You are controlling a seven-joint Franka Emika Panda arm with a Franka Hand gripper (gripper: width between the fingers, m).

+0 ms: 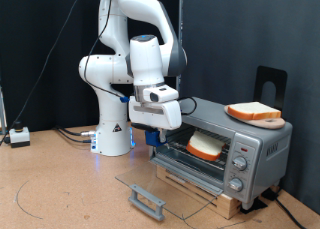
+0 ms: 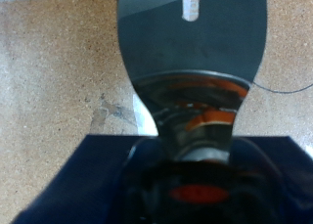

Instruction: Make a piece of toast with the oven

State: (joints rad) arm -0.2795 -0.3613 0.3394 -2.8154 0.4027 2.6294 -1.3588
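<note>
two slices are seen: one piece of toast point(image 1: 207, 144) lies inside the oven point(image 1: 225, 149) on its rack, the second slice point(image 1: 253, 112) on a wooden board point(image 1: 262, 121) on the oven roof. oven door point(image 1: 160, 189) is dropped open onto the table point(image 1: 60, 189). gripper point(image 1: 152, 129) is parked just outside the oven mouth; fingers are closed on a spatula. wrist view is filled by a shiny metal blade point(image 2: 192, 63).

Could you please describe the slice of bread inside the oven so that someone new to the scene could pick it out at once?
Find the silver-grey toaster oven at the exterior view's right, its glass door folded down flat. Inside its open mouth, on the rack, lies the piece of toast, beside the gripper. Its near twin, the other slice, rests on a wooden board on the oven's roof, not inside.
</note>
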